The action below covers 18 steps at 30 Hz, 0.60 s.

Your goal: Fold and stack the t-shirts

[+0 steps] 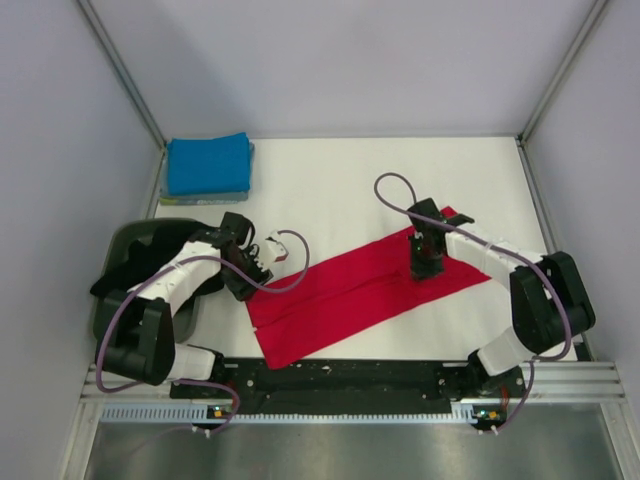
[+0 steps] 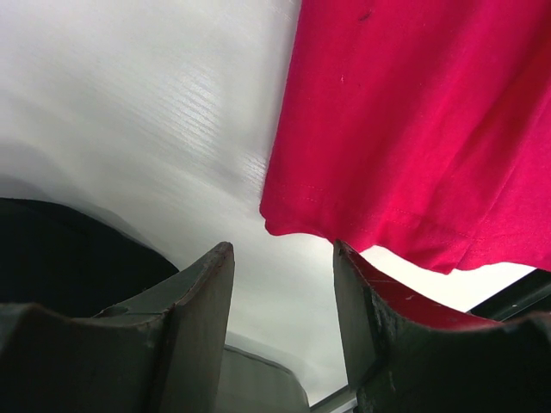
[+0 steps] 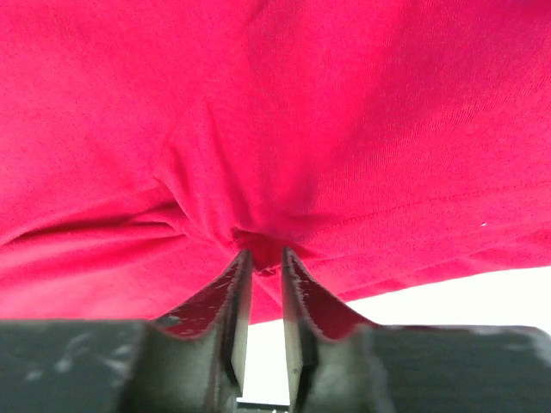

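Observation:
A red t-shirt (image 1: 350,295) lies folded into a long slanted band across the table's middle. My right gripper (image 1: 428,268) stands on its upper right part. In the right wrist view its jaws (image 3: 265,254) stand narrowly apart with a puckered fold of the red cloth (image 3: 275,129) pinched between the tips. My left gripper (image 1: 252,283) hovers half open just off the shirt's back-left corner, holding nothing (image 2: 282,249). A blue t-shirt (image 1: 207,163) lies folded at the back left. Black cloth (image 1: 112,282) hangs over the tub's edge.
A dark grey-green tub (image 1: 125,245) sits at the left under my left arm. The white table top (image 1: 330,180) is walled by pale panels on three sides. A black rail (image 1: 340,375) runs along the near edge.

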### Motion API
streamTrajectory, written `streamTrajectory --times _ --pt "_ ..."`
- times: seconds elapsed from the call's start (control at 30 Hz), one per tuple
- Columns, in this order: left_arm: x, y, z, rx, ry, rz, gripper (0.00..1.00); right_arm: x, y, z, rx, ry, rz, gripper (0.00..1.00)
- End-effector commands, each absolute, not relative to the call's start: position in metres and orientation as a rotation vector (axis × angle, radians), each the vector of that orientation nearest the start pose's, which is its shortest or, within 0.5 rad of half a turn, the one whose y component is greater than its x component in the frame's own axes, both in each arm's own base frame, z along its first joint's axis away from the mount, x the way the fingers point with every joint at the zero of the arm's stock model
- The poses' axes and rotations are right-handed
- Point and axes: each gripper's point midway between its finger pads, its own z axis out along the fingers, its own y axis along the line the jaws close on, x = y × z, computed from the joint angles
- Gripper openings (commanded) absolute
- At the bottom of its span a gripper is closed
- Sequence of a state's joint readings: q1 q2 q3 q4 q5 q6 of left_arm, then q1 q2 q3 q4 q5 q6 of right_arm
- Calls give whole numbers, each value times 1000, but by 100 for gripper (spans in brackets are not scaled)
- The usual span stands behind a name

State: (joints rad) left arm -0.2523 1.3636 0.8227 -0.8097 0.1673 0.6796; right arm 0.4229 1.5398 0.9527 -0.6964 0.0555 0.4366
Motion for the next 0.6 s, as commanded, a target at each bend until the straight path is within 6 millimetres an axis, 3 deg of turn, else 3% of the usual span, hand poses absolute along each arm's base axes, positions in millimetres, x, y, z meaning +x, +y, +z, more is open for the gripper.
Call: streamTrajectory --times 0.0,0.1,0.2,0.3,0.43,0.57 --pt "227 -64 48 1322 2524 -169 54 245 128 47 65 2835 152 24" --pt "226 -64 48 1324 2524 -169 54 240 131 53 65 2825 192 30" --pt "228 -63 50 1321 2522 -165 54 245 130 72 61 2768 209 30" --pt "228 -67 55 1318 2514 -190 54 257 116 91 81 2706 163 33" --pt "240 -76 70 1266 2475 -214 54 276 70 101 278 2651 165 33" --pt "252 -82 72 1225 2452 -218 54 288 2 98 596 2524 127 35"
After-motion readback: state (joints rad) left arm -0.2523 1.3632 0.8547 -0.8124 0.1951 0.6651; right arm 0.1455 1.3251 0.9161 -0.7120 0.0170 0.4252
